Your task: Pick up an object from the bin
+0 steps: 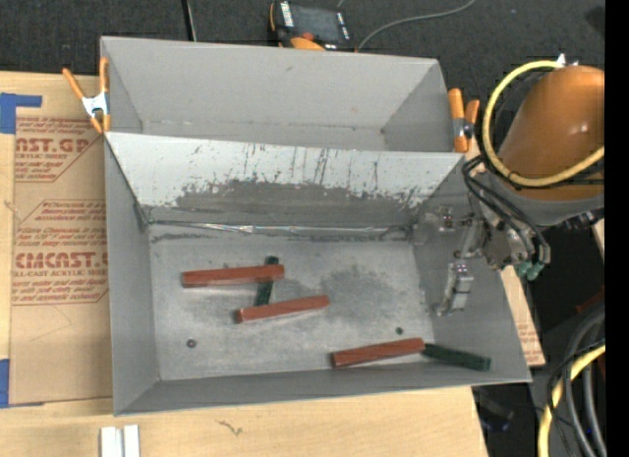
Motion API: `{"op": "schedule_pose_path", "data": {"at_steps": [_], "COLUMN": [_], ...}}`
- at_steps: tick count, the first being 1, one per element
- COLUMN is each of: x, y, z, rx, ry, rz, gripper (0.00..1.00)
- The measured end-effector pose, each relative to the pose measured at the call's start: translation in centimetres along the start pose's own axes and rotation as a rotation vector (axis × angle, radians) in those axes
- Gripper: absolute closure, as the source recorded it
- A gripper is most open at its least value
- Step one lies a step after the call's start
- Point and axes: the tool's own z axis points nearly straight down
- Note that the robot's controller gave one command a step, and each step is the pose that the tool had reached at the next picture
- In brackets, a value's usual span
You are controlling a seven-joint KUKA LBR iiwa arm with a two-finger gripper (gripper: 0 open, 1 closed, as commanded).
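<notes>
Beyond the right end of the front red-brown stick (378, 353) hangs the end effector (457, 290), opening impossible to tell; centre it over the stick before descending.

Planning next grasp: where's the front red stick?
Camera view: red stick lies front right in the bin, end to end with a green stick, near the hand.
</notes>
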Motion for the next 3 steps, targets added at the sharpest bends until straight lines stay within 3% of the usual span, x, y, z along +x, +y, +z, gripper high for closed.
{"op": "schedule_pose_path", "data": {"at_steps": [1,2,3], "x": [2.2,2.2,2.5], "y": [5.0,6.9,6.9], "z": [15.4,16.7,16.8], "rx": [-0.003,0.0,-0.001], "ry": [0.003,-0.011,0.002], "rz": [-0.204,-0.19,-0.189], "gripper": [0.0,0.0,1.0]}}
